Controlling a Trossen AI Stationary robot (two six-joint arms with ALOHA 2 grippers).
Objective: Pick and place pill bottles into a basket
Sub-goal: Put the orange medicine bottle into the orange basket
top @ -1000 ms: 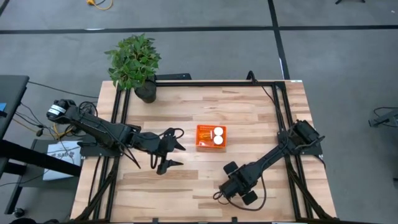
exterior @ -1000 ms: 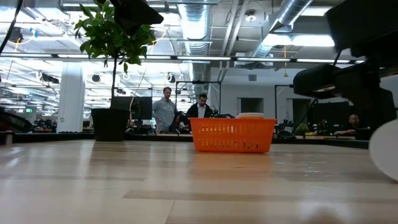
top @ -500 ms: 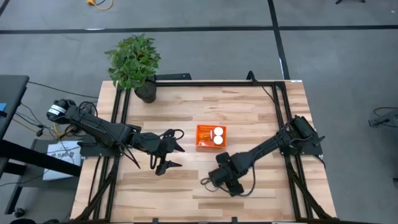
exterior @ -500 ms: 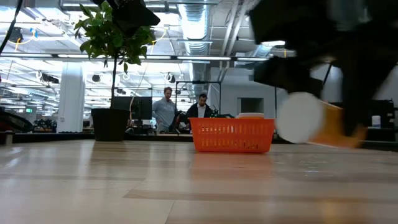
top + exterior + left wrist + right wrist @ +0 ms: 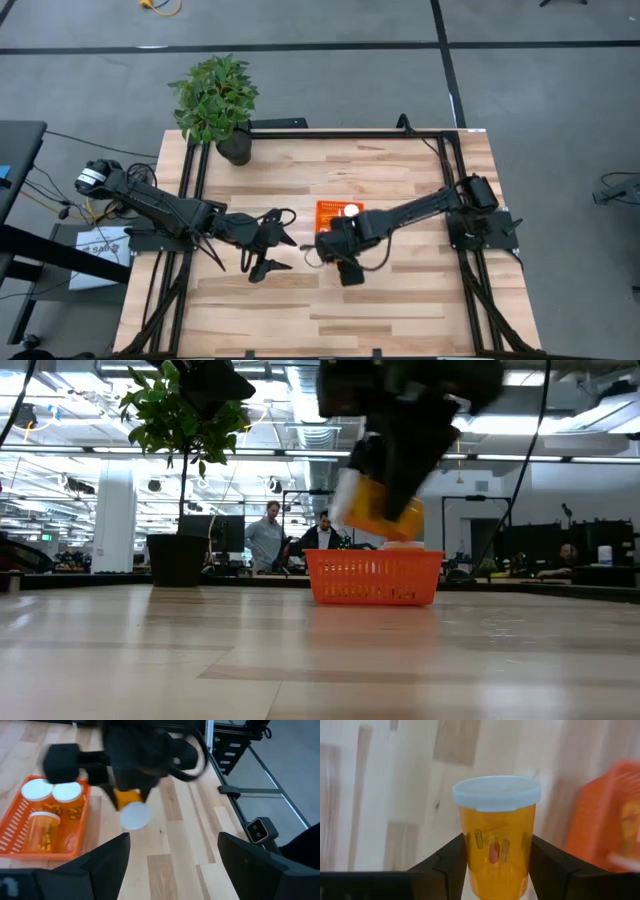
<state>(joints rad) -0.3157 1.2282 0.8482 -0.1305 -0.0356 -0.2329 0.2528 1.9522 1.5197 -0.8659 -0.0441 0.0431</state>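
Both arms are matte black, built of slim tubular links joined by chunkier rounded joints. The left gripper (image 5: 272, 252) ends in two tapered black fingers (image 5: 105, 860) — broad, flat, angular; behind it a thin black cable loops off the wrist. The right gripper (image 5: 330, 243) is a blocky black housing — its fingers (image 5: 451, 865) are wedge-shaped, smooth-faced.

1. Even, bright overhead light; soft shadows on the table (image 5: 400, 300).
2. Ceiling lights (image 5: 300, 405) glare in the low view.
3. Motion blur smears the right gripper (image 5: 400, 460) and basket (image 5: 610, 820).
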